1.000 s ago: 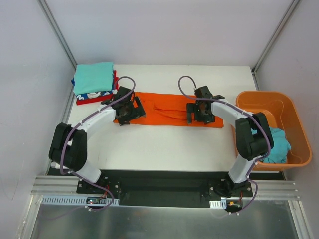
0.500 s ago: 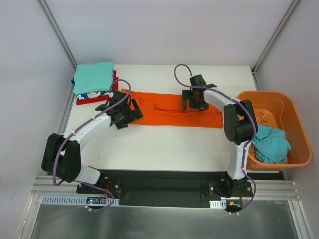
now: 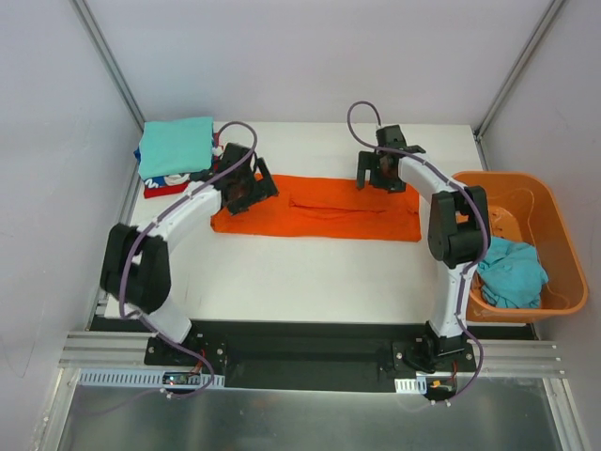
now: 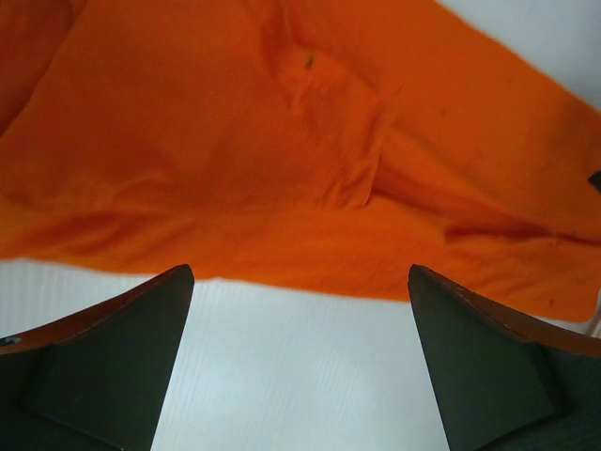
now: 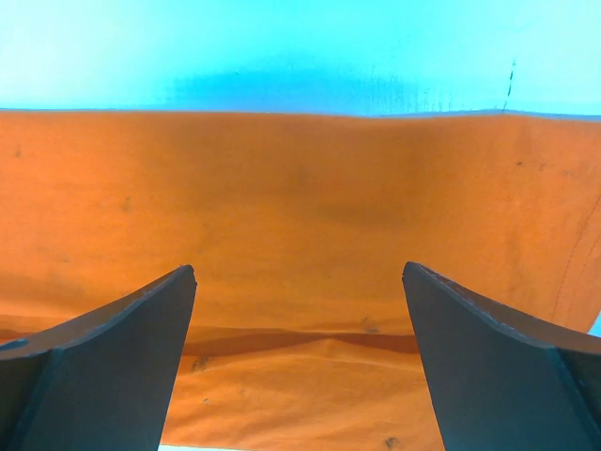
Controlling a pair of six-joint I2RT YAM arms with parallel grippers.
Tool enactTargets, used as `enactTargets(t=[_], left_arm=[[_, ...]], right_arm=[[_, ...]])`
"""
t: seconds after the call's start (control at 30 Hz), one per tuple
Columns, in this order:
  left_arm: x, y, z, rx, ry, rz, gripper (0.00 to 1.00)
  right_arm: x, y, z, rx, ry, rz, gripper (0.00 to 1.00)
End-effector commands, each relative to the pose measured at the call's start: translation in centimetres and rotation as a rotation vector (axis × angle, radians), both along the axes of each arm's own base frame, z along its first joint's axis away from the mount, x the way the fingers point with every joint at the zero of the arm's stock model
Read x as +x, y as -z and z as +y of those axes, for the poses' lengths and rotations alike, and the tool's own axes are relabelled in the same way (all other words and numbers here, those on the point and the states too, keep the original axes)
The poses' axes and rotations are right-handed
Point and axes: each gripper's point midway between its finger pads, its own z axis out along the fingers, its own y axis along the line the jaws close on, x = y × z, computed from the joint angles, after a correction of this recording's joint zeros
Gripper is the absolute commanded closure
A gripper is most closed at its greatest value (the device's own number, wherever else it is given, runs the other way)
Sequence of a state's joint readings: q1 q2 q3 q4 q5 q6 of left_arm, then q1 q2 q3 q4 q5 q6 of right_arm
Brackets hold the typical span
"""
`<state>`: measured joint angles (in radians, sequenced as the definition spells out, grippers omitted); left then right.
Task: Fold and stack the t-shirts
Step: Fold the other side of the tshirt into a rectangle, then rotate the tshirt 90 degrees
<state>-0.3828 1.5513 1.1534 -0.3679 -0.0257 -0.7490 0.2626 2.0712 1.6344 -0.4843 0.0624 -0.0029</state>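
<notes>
Bright orange cloth t-shirt, folded lengthwise.
Left gripper and right gripper hover open-fingered above it, apparently poised for the crosswise fold.

A rigid orange plastic basket sits to the right of the right gripper and nearer the camera, at the right edge of the white tabletop. Bare tabletop also lies on the near side of the left gripper. A black base plate and a silver aluminium rail run along the near edge, well in front of both grippers. Grey metal posts rise at the far corners.
</notes>
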Motion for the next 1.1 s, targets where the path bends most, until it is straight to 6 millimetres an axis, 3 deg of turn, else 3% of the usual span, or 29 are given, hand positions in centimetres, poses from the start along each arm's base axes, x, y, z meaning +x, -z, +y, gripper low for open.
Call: enactTargets(t=[0.0,0.07,0.1,0.13,0.17,0.2,0.23,0.27,0.3,0.33,0.4,0.43,0.47,0.53,0.57,0.6,0.63,0.67,0.7,0.73,0.77,0.8,0.87,0.97,1.07], left_arm=[[5.1,2.7,-0.5,0.047,-0.004,0.030,0.01],[7.5,2.5,-1.5,0.029,0.010,0.016,0.01],[8.1,4.8,-1.8,0.042,0.010,0.058,0.01],[9.7,4.2,-2.5,0.027,0.015,0.036,0.01],[10.2,6.6,-2.8,0.036,0.021,0.076,0.01],[10.6,7.0,-3.7,0.006,0.039,0.091,0.01],[11.6,6.6,-4.5,-0.024,0.046,0.082,0.01],[11.4,8.2,-5.2,-0.051,0.056,0.125,0.01],[11.3,8.6,-6.2,-0.100,0.057,0.147,0.01],[11.6,8.5,-7.1,-0.121,0.068,0.144,0.01],[11.8,9.9,-8.1,-0.134,0.068,0.168,0.01],[12.3,9.4,-9.0,-0.147,0.076,0.154,0.01],[12.5,10.5,-9.4,-0.153,0.079,0.172,0.01],[13.7,9.4,-11.4,-0.220,0.096,0.156,0.01],[14.0,10.6,-12.0,-0.240,0.095,0.182,0.01],[14.3,10.5,-12.8,-0.267,0.107,0.183,0.01],[15.6,8.6,-14.1,-0.320,0.139,0.145,0.01],[15.8,10.0,-15.0,-0.326,0.142,0.165,0.01],[16.4,9.8,-15.5,-0.339,0.140,0.153,0.01],[17.6,8.6,-16.3,-0.358,0.145,0.113,0.01],[17.8,10.0,-16.7,-0.363,0.137,0.131,0.01],[18.7,8.9,-17.6,-0.394,0.127,0.110,0.01],[19.4,10.4,-18.4,-0.422,0.096,0.123,0.01],[20.9,10.6,-19.7,-0.501,0.063,0.101,0.01],[21.9,10.8,-20.3,-0.526,0.026,0.069,0.01]], right_arm=[[-0.6,1.9,0.0,0.016,-0.008,0.075,0.03],[-0.9,2.6,-0.2,0.017,-0.005,0.097,0.03],[-1.6,3.3,-0.6,0.011,0.000,0.125,0.03],[-2.0,3.7,-0.7,0.013,-0.001,0.139,0.03],[-2.4,4.0,-0.8,0.013,-0.001,0.142,0.03],[-2.6,3.4,-0.8,0.015,-0.004,0.130,0.03],[-3.8,3.9,-1.0,0.009,-0.002,0.157,0.03],[-4.6,3.7,-0.6,0.038,-0.021,0.169,0.03],[-5.1,2.6,-0.5,0.051,-0.030,0.155,0.03],[-6.6,3.0,-0.6,0.056,-0.034,0.187,0.03],[-8.4,2.1,-0.3,0.088,-0.041,0.195,0.03],[-10.9,3.3,0.1,0.120,-0.031,0.255,0.03],[-11.9,3.7,0.5,0.142,-0.031,0.256,0.03],[-14.6,3.8,2.7,0.200,-0.059,0.268,0.03],[-17.4,5.7,3.2,0.211,-0.081,0.312,0.03],[-19.4,5.6,5.2,0.223,-0.149,0.318,0.03],[-21.4,6.1,6.1,0.240,-0.146,0.353,0.03],[-22.6,6.3,7.3,0.261,-0.176,0.355,0.03],[-25.9,6.8,8.5,0.262,-0.230,0.389,0.03],[-27.1,6.7,9.4,0.282,-0.219,0.400,0.03],[-27.9,6.6,10.1,0.290,-0.242,0.390,0.03],[-29.7,6.2,11.2,0.285,-0.294,0.388,0.03],[-31.1,5.6,12.2,0.272,-0.324,0.380,0.03],[-34.3,3.6,14.8,0.274,-0.436,0.365,0.03],[-35.6,2.4,15.8,0.234,-0.526,0.318,0.03]])
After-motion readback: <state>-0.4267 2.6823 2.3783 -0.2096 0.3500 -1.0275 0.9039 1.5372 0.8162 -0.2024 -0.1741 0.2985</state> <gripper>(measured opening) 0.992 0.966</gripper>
